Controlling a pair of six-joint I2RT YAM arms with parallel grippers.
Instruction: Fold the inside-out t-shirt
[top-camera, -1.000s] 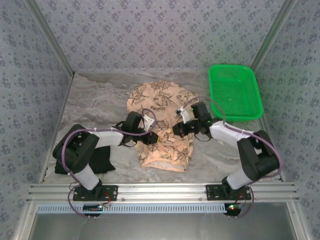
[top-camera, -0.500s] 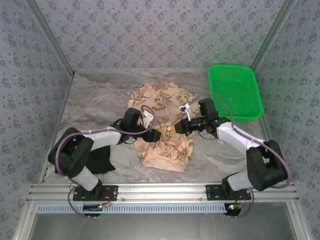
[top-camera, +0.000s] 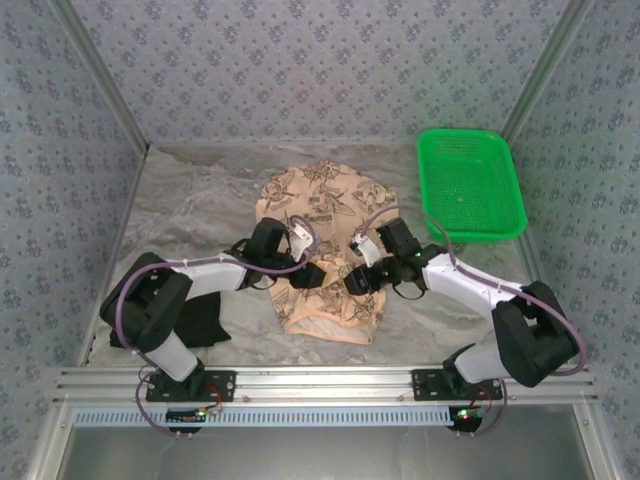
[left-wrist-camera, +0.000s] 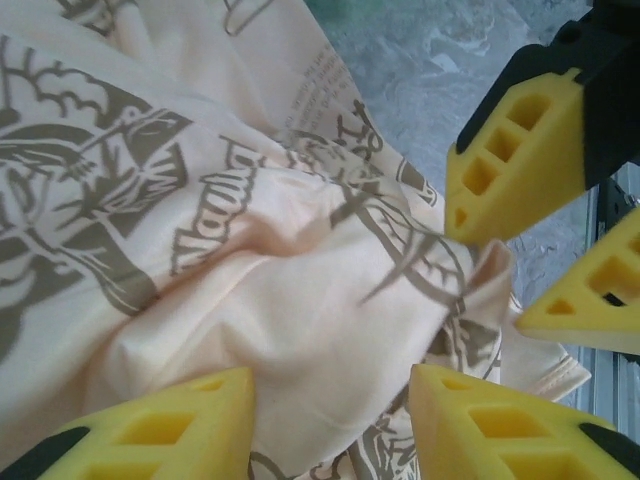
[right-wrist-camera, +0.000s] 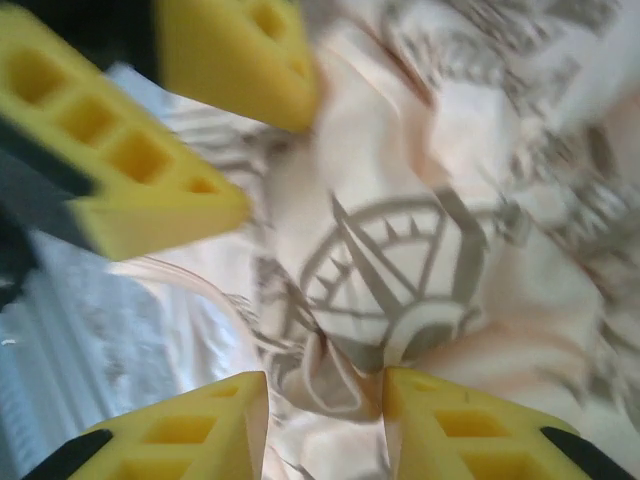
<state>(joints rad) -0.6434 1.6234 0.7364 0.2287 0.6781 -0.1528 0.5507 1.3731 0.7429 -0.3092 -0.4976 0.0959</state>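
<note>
Looking from above, the t-shirt (top-camera: 320, 200) lies bunched on the table (top-camera: 190, 210), right under both hands; the left gripper (top-camera: 322, 275) and right gripper (top-camera: 348, 283) face each other above it, a gap between their tips. At the left wrist, the jaws stand apart, cloth lying loose beneath them, nothing pinched. At the right wrist, the jaws are parted too, a raised crease (right-wrist-camera: 325, 375) standing between the pads (right-wrist-camera: 470, 425). Soft, light and limp, the t-shirt will likely sag and slip; an edge seam should hold better than mid-panel cloth.
</note>
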